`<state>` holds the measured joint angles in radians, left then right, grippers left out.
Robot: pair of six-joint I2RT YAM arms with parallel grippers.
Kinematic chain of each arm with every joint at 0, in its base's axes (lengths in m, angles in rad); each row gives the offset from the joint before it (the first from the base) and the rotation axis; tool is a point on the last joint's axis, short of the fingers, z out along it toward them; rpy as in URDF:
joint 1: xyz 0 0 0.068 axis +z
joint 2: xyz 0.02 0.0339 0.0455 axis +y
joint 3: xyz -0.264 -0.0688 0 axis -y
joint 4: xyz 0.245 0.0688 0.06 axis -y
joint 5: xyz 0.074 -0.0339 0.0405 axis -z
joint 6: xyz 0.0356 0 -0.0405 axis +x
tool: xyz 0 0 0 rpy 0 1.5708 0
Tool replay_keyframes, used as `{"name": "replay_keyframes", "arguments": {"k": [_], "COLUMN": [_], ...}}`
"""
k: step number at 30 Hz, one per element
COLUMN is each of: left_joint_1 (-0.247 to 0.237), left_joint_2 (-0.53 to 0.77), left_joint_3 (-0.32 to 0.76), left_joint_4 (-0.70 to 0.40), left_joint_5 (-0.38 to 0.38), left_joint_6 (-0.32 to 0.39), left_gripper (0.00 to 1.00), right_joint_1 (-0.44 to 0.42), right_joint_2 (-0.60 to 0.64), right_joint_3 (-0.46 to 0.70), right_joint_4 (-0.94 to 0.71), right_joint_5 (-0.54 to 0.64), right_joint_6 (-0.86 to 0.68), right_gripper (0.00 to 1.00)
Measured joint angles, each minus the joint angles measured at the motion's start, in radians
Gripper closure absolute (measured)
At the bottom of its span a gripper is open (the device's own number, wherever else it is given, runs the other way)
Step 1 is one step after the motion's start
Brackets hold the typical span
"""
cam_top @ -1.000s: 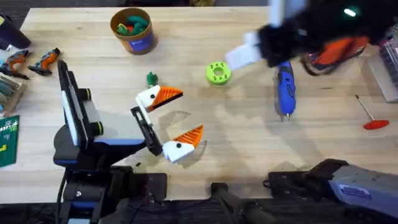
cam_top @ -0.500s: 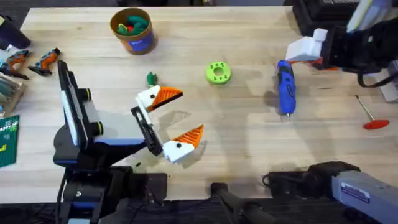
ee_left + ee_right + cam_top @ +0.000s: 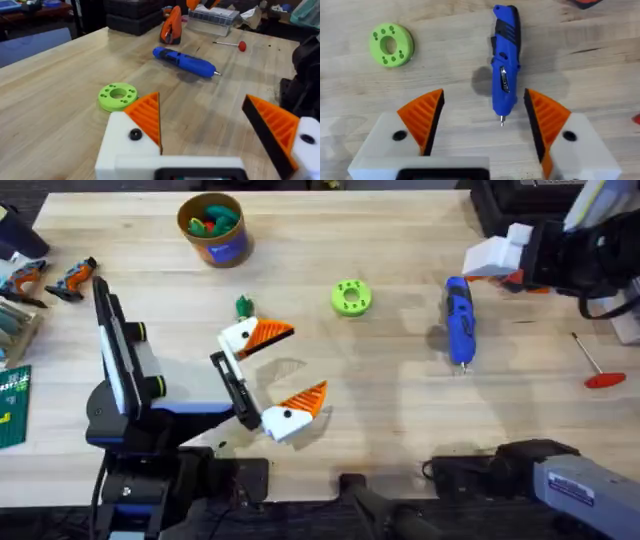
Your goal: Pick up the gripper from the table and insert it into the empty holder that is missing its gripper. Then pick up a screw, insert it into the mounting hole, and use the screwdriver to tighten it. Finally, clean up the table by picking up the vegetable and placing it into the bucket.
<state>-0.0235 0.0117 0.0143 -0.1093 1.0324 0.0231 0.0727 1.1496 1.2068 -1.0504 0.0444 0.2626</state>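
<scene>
The right gripper (image 3: 482, 122) was held spread above the screwdriver (image 3: 505, 62); the left gripper (image 3: 285, 370) was likewise spread, nothing pinched.

A pale wooden tabletop (image 3: 330, 395) carries everything here. The blue screwdriver (image 3: 459, 321) lies flat just beside the right tool (image 3: 490, 258), its metal tip pointing away from it. The lime-green disc (image 3: 350, 297) rests between the two tools. The small green vegetable (image 3: 243, 306) sits just beside the left tool (image 3: 283, 378), the bucket (image 3: 212, 227) stands beyond it, and a red-handled rod (image 3: 594, 365) lies near the right tool.
</scene>
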Motion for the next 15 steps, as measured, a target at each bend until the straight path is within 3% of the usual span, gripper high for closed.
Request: {"name": "replay_keyframes", "arguments": {"k": [10, 15], "left_joint_1": [0.000, 0.000], "left_joint_2": [0.000, 0.000], "left_joint_3": [0.000, 0.000], "left_joint_4": [0.000, 0.000], "left_joint_5": [0.000, 0.000], "left_joint_6": [-0.001, 0.001], "left_gripper": [0.017, 0.797], "right_joint_1": [0.000, 0.000], "right_joint_2": [0.000, 0.000], "right_joint_3": [0.000, 0.000], "right_joint_4": [-0.001, -0.001], "right_joint_5": [0.000, 0.000], "right_joint_6": [0.000, 0.000], "right_gripper": [0.066, 0.066]}}
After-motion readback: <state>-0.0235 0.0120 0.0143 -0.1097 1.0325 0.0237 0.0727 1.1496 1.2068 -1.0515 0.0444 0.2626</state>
